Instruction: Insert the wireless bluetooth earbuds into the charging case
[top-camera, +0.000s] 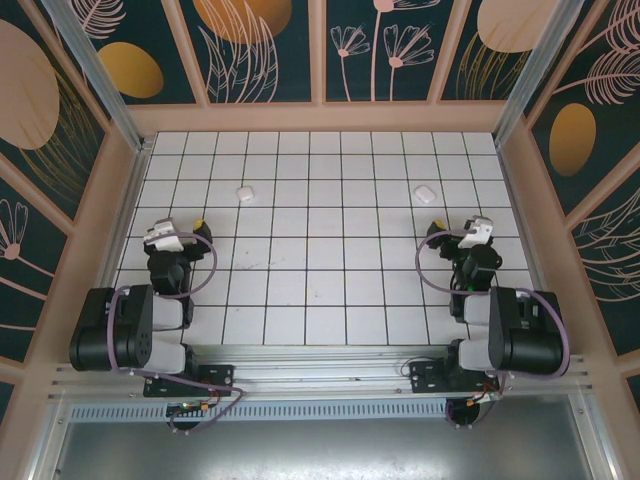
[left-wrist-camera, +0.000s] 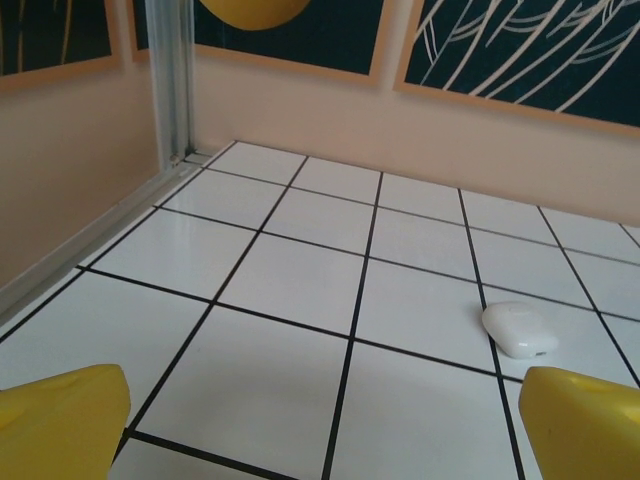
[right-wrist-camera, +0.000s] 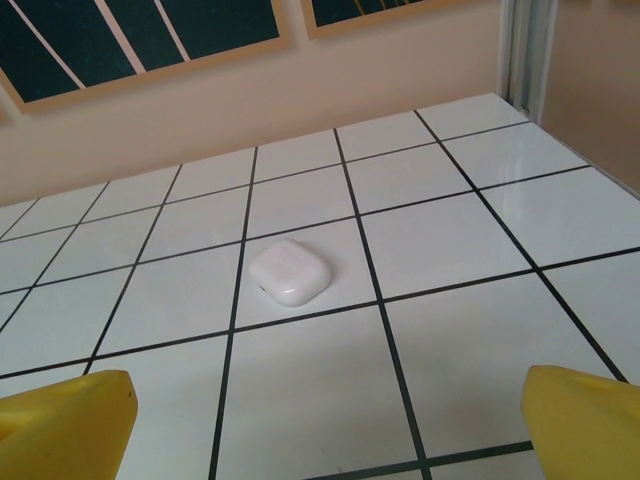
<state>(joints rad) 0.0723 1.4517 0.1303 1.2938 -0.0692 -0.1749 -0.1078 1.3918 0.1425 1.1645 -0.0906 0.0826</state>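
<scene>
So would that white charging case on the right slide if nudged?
Probably. The closed charging case looks smooth and glossy, lying flat on shiny tiles, so it would likely slide rather than tip. Its rounded edges may slip from a pinch.

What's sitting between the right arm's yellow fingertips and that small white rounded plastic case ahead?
Nothing: in the right wrist view, bare white tiles with black grout lines run from the right gripper to the white rounded plastic case.
</scene>
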